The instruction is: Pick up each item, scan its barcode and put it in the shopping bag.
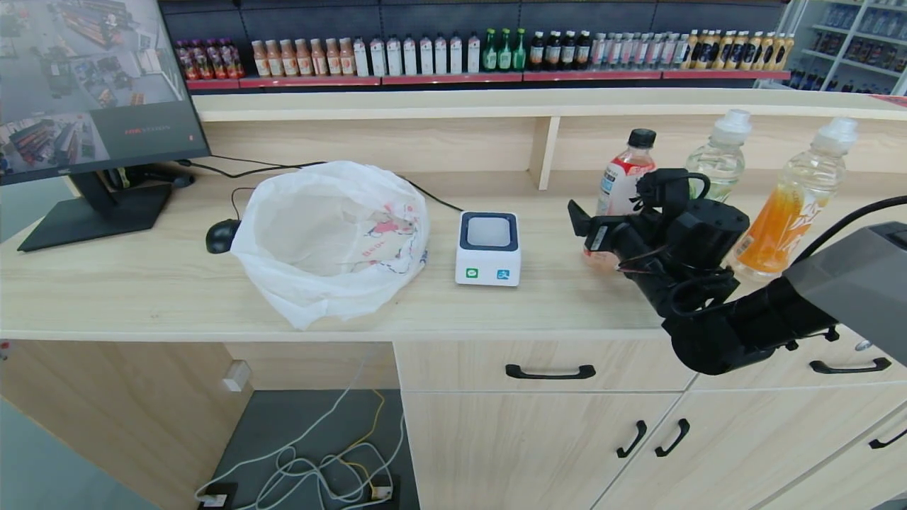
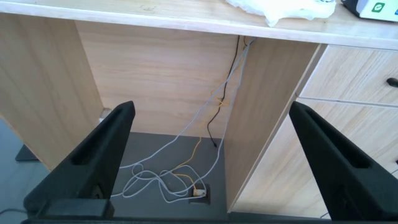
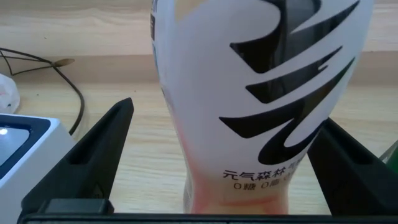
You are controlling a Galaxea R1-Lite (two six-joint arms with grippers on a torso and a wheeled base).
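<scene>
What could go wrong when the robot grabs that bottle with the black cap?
The right gripper has open jaws low around the black-capped bottle; gripped that low, it might tilt or slip. The clear bottle stands close beside the arm, so lifting could knock it over.

The head camera looks forward and down across the table [image 1: 127,290]. The left wrist camera sits low, facing under it; both catch the bag [image 2: 280,7]. The right wrist camera sits close against a bottle [image 3: 249,93].

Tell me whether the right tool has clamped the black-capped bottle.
No, the right tool stands open, fingers spread wide to either side of the black-capped bottle.
</scene>
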